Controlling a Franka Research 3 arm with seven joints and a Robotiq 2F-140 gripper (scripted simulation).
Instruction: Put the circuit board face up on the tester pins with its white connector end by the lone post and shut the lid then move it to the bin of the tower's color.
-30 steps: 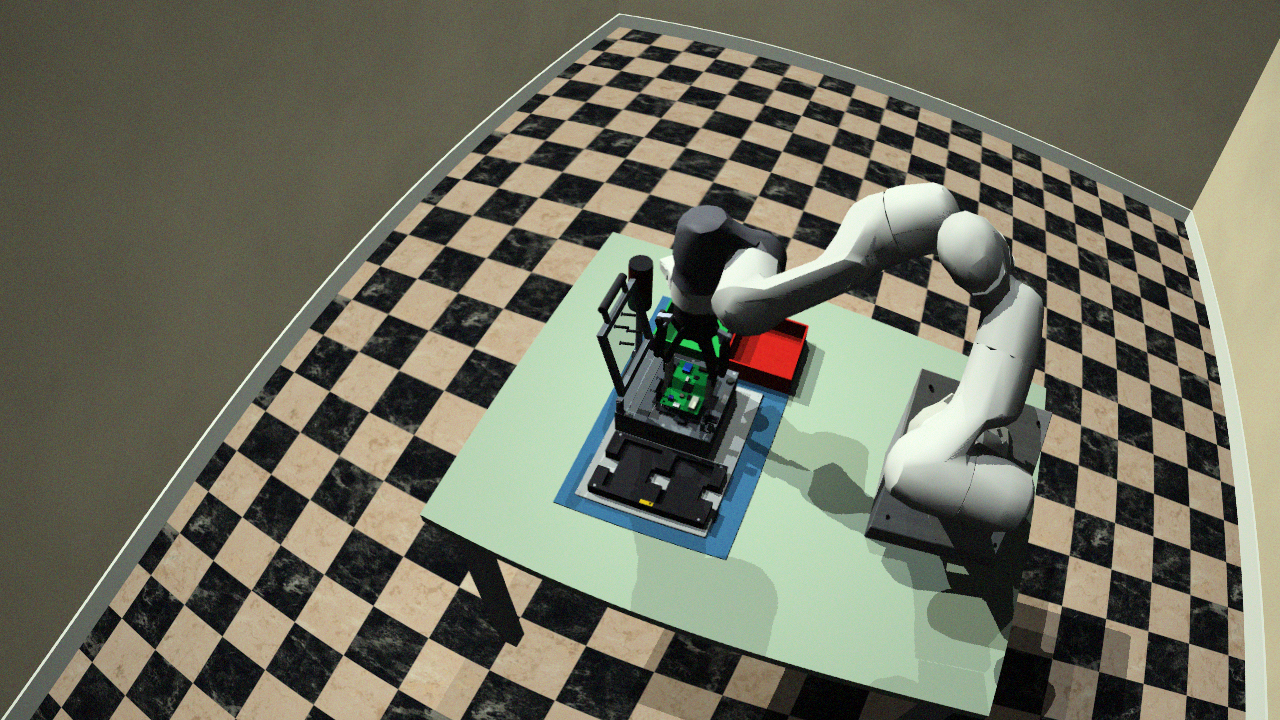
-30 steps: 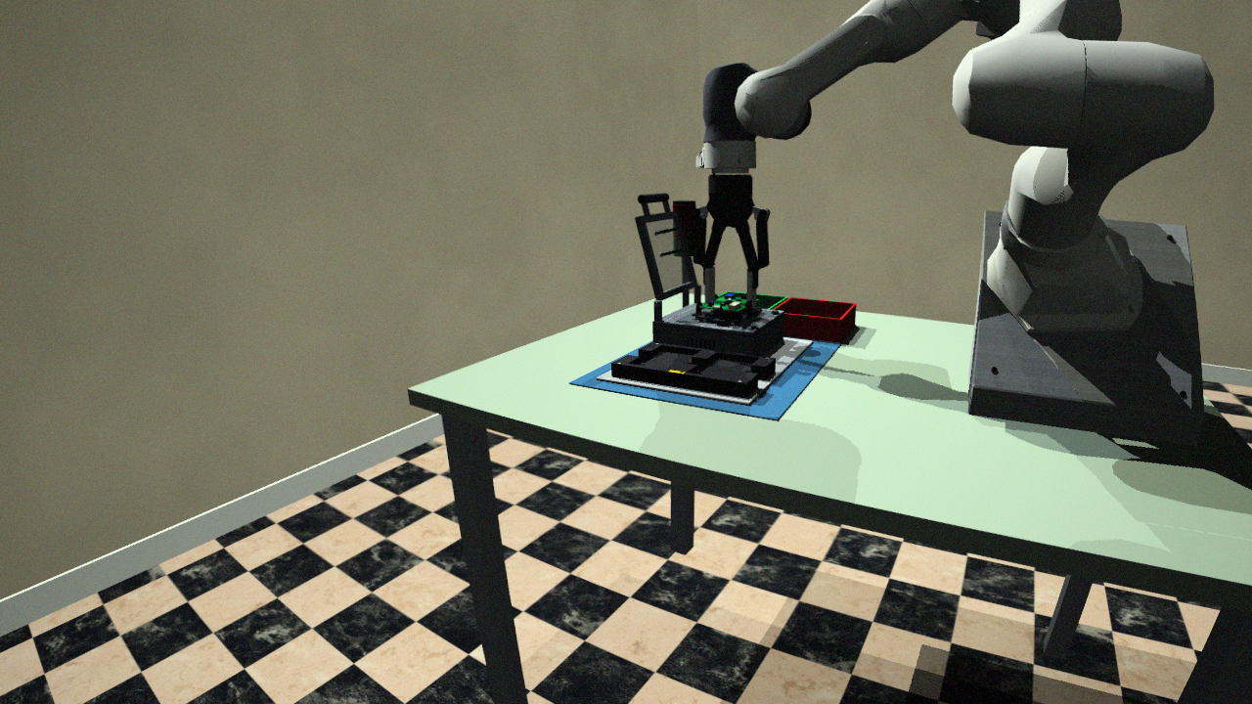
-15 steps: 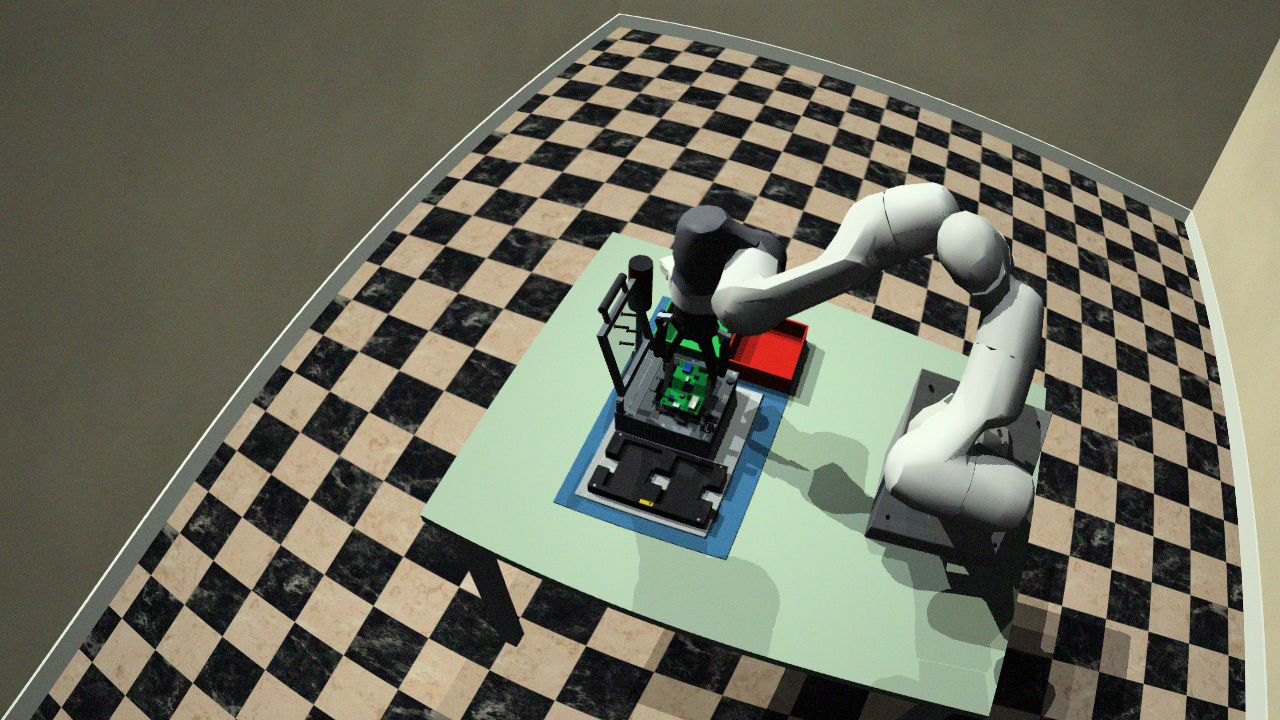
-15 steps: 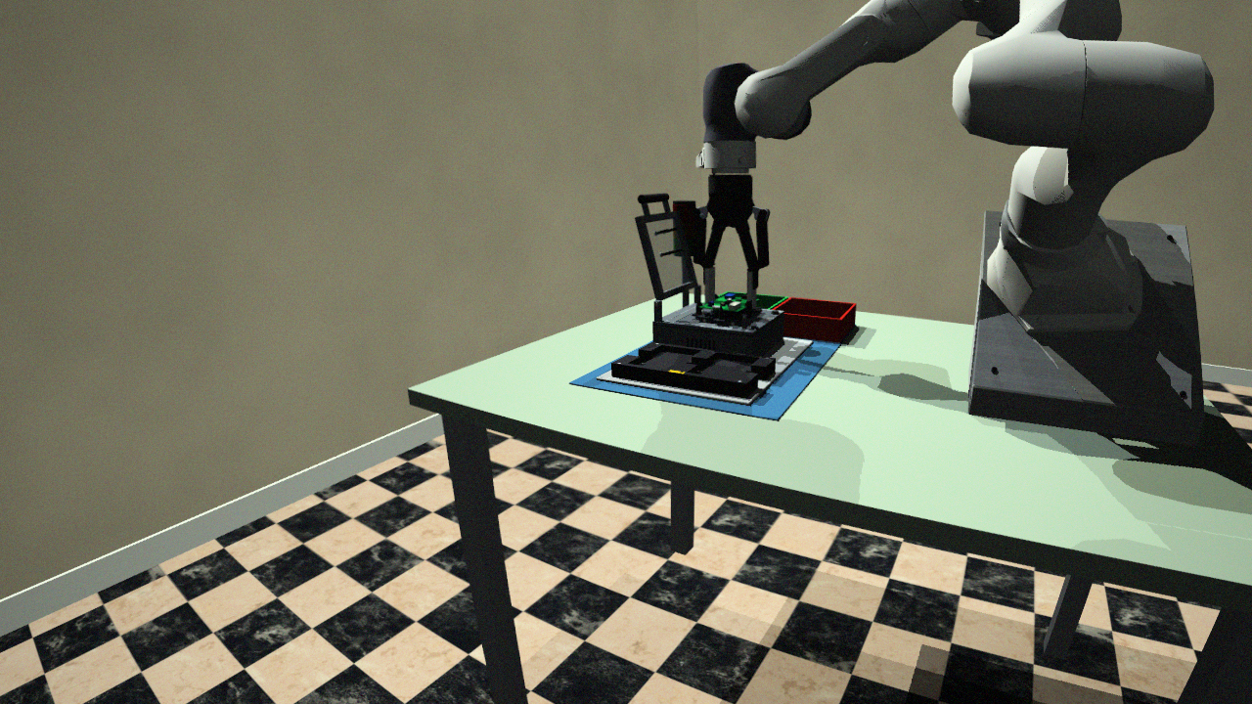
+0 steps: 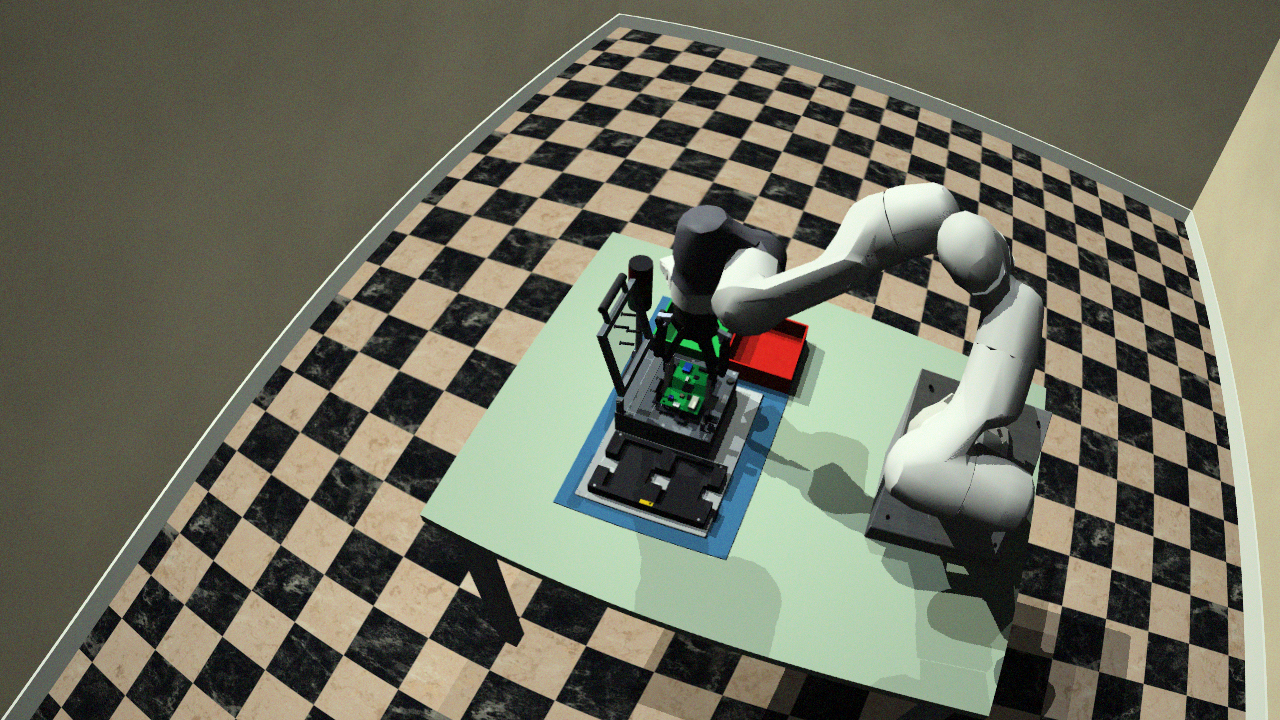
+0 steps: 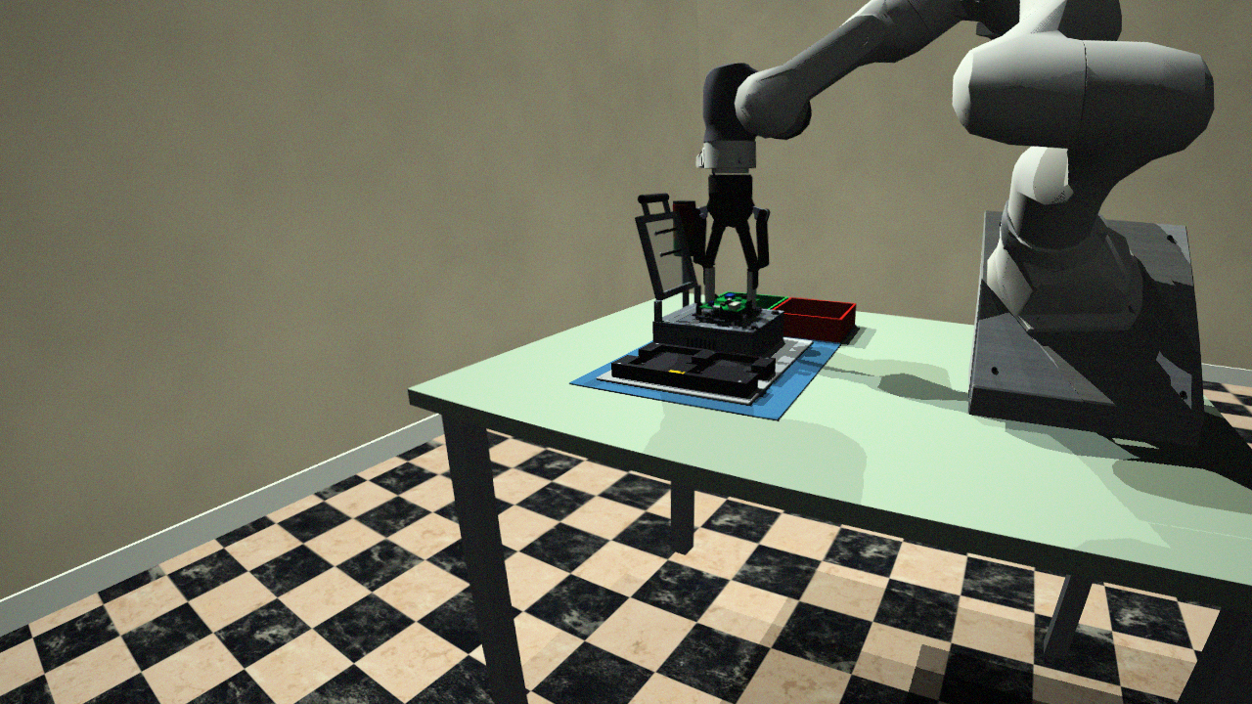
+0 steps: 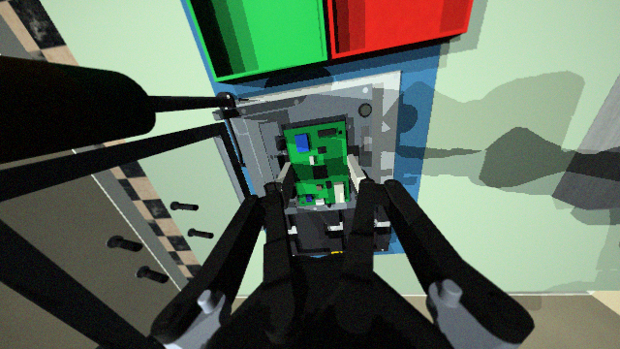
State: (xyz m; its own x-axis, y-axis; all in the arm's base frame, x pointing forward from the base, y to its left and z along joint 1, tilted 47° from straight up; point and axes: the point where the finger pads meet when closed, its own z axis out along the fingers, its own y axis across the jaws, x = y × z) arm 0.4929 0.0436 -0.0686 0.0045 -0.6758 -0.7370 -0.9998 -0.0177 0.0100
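Green board (image 7: 317, 162), white connector end
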